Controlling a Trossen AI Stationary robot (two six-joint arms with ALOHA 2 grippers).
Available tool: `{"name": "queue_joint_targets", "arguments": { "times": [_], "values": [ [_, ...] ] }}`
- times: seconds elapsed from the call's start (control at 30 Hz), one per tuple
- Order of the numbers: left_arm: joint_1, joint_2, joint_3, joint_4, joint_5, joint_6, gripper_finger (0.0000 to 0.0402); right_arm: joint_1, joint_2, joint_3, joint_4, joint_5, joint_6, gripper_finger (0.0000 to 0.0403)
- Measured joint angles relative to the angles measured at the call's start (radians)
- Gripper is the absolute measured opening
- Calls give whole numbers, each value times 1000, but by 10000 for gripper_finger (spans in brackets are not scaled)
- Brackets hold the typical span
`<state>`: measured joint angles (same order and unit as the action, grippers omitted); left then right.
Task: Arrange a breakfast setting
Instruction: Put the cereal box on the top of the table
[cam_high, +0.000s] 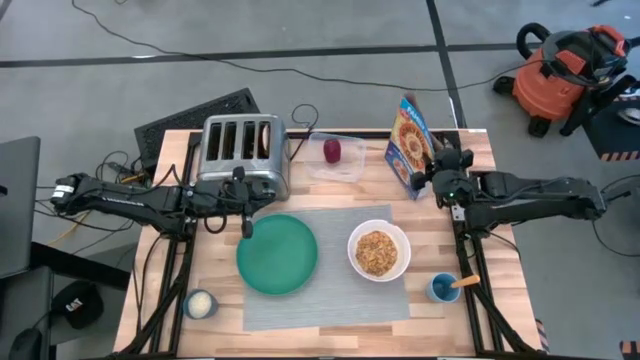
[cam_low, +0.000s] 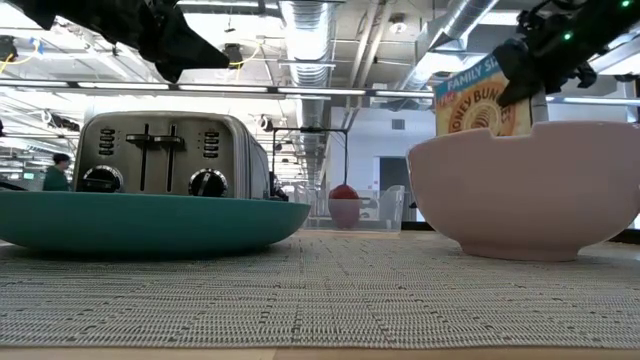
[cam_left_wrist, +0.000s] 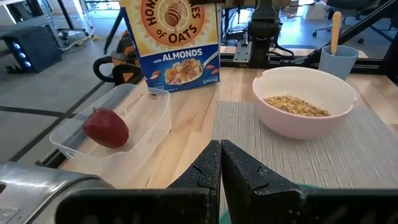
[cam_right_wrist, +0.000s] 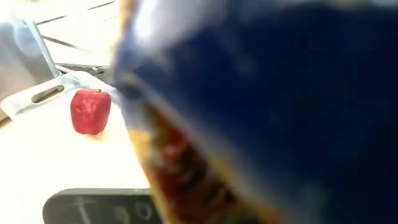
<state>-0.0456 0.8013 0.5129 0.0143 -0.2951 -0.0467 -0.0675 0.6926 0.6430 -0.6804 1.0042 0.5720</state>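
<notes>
A teal plate (cam_high: 277, 254) and a white bowl (cam_high: 378, 251) of cereal rest on the grey placemat (cam_high: 330, 300). A dark-red fruit (cam_high: 331, 150) lies in a clear tub. Tan bread (cam_high: 266, 136) sticks into a slot of the toaster (cam_high: 240, 150). The wooden spoon (cam_high: 463, 283) stands in a blue cup. My left gripper (cam_high: 246, 226) hangs shut over the plate's far left rim, touching nothing. My right gripper (cam_high: 436, 172) is shut on a blue cereal box (cam_high: 409, 145) at the far right. My right gripper holds the cereal box by its upper part (cam_low: 488, 88), coming from the table's right side and slanting slightly down. The box fills most of the right wrist view, so the fingers hardly show. The box is upright, its bottom edge (cam_left_wrist: 180, 84) down at the tabletop.
The toaster stands at the far left, with cables behind it. A small blue-grey cup (cam_high: 200, 304) sits near the front left corner and the blue cup (cam_high: 443, 289) near the front right. Bare wood lies between the clear tub (cam_high: 335, 158) and the placemat.
</notes>
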Motion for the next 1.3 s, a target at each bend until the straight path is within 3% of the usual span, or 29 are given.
{"name": "queue_joint_targets", "arguments": {
  "times": [0.63, 0.9, 1.3],
  "values": [
    [0, 0, 0, 0, 0, 0, 0, 2, -1, -9, -11, -14, -5, 230],
    [0, 0, 0, -1, 0, 1, 0, 2, 0, 44, -24, -16, -31, 239],
    [0, 0, 0, -1, 0, 2, 0, 2, -1, 123, -37, -114, -60, 240]
  ]
}}
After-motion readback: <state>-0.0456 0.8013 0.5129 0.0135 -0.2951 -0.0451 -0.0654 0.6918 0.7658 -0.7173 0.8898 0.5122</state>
